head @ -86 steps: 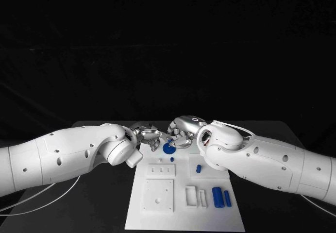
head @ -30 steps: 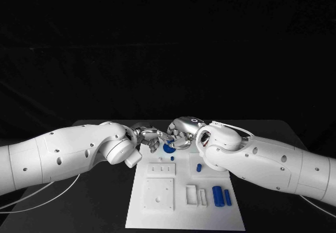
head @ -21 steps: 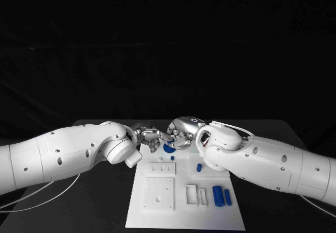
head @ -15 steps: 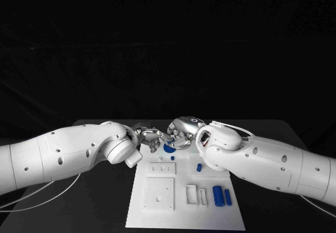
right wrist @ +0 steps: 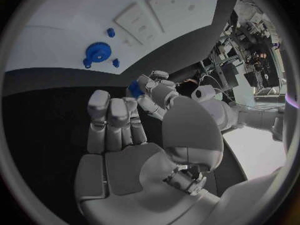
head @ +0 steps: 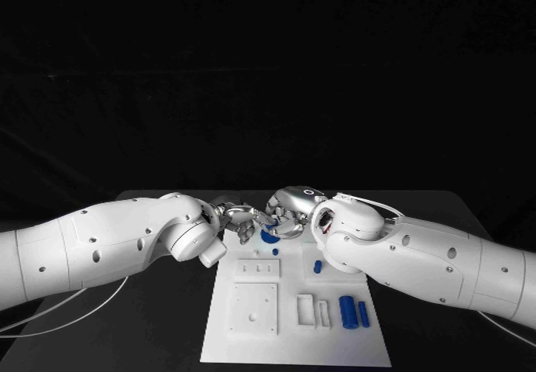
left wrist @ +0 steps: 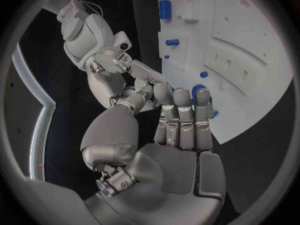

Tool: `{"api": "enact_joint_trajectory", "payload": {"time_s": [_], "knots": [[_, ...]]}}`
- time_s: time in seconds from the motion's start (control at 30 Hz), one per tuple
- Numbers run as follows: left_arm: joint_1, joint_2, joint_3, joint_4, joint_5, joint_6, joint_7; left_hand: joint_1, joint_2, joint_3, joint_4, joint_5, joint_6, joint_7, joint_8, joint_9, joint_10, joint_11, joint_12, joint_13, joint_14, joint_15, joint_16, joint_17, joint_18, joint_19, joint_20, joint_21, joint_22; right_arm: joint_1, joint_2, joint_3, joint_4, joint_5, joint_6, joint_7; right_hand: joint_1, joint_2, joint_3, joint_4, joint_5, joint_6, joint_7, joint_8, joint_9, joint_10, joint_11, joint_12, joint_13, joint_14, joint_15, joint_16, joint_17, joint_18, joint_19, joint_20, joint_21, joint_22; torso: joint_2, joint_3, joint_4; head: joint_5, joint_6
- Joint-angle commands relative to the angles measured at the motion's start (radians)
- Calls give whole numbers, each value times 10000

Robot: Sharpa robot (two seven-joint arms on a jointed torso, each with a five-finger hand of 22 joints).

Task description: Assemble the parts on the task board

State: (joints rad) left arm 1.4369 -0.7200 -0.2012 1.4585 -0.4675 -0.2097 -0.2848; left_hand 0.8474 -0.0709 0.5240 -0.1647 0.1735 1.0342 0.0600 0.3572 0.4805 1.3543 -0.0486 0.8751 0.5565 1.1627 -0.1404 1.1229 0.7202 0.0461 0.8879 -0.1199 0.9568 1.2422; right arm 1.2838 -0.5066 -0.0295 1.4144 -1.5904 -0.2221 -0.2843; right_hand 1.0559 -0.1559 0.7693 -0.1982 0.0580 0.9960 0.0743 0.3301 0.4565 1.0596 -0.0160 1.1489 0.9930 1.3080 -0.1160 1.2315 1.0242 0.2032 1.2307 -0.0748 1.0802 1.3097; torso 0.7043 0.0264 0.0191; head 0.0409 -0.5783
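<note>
Both hands meet over the far end of the white task board (head: 293, 341). My right hand pinches a small blue part (right wrist: 134, 89) at its fingertips, as the right wrist view shows. My left hand faces it closely, fingers curled and side by side (right wrist: 112, 116), thumb apart. Just below the hands a blue gear (head: 269, 235) lies on the board (right wrist: 97, 52), with a tiny blue piece (head: 273, 253) beside it. Its blue (left wrist: 200, 91) peeks out behind my left fingers (left wrist: 181, 120).
A short blue peg (head: 317, 267) stands mid-board and two blue cylinders (head: 348, 312) lie near the right edge. White raised plates (head: 253, 310) and small white blocks (head: 305, 310) sit on the near half. Both white forearms flank the board.
My left hand has edged slightly toward the right hand. The gear and the other parts on the board lie as before.
</note>
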Motion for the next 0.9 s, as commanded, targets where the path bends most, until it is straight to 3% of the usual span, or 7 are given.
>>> {"api": "enact_joint_trajectory", "payload": {"time_s": [0.03,0.23,0.27,0.4,0.63,0.9], "knots": [[19,43,25,60,2,202,186,1,341,32,30,672,64,15,-3,27,19,-51,30,-28,-21,-41,28,-27,-147,-69,-1165,55,-27,-12,23,-12,35,-107,161,42,-52,42,0,48,-22,265,211,69,8,40,-1,7,-7,-18,-78,-58,13,586,16,-40,-11,54,1,-2,5,0,-9],[19,36,25,57,2,207,198,-217,1365,8,-157,1247,106,2,-14,83,1,-44,39,-65,-66,-22,77,-83,-169,-165,-1156,137,-68,-13,21,-20,11,-109,173,35,-52,41,-1,48,-22,264,211,68,8,40,-1,6,-6,-17,-78,-59,14,586,16,-40,-12,54,4,2,12,2,-12],[19,40,25,52,0,208,195,-242,1449,8,-248,1294,119,-5,-13,92,-3,-44,41,-69,-72,-21,86,-91,-168,-179,-1157,154,-71,-13,23,-22,11,-109,165,36,-52,41,-1,48,-22,264,211,68,8,40,-1,6,-6,-17,-78,-59,14,586,16,-40,-12,54,5,2,13,1,-14],[19,46,25,55,-58,226,183,-295,1572,60,-591,1546,179,-24,-10,126,-6,-58,51,-89,-82,-24,114,-130,-166,-209,-1161,209,-104,-16,28,-25,11,-109,159,36,-53,41,-1,48,-21,263,211,67,8,39,-1,6,-5,-17,-78,-60,14,586,15,-41,-13,54,1,1,7,6,-22],[19,39,25,62,-159,237,189,-269,1641,173,-880,1807,265,-47,6,165,-1,-82,42,-122,-78,-23,131,-181,-162,-207,-1166,262,-156,-18,23,-29,-7,-104,167,37,-62,7,-12,43,-22,252,214,60,7,33,2,1,-4,-19,-76,-65,14,586,13,-41,-17,54,-1,0,6,8,-20],[19,46,25,77,-239,128,242,11,1366,332,-1173,1919,429,-95,53,226,55,-128,0,-183,-35,-17,135,-263,-143,-168,-1170,331,-235,-19,42,-32,-74,-74,189,53,-75,-23,-22,46,-14,241,218,52,5,25,5,-5,-3,-22,-73,-73,14,586,11,-41,-23,54,4,-3,14,1,-16]]}}
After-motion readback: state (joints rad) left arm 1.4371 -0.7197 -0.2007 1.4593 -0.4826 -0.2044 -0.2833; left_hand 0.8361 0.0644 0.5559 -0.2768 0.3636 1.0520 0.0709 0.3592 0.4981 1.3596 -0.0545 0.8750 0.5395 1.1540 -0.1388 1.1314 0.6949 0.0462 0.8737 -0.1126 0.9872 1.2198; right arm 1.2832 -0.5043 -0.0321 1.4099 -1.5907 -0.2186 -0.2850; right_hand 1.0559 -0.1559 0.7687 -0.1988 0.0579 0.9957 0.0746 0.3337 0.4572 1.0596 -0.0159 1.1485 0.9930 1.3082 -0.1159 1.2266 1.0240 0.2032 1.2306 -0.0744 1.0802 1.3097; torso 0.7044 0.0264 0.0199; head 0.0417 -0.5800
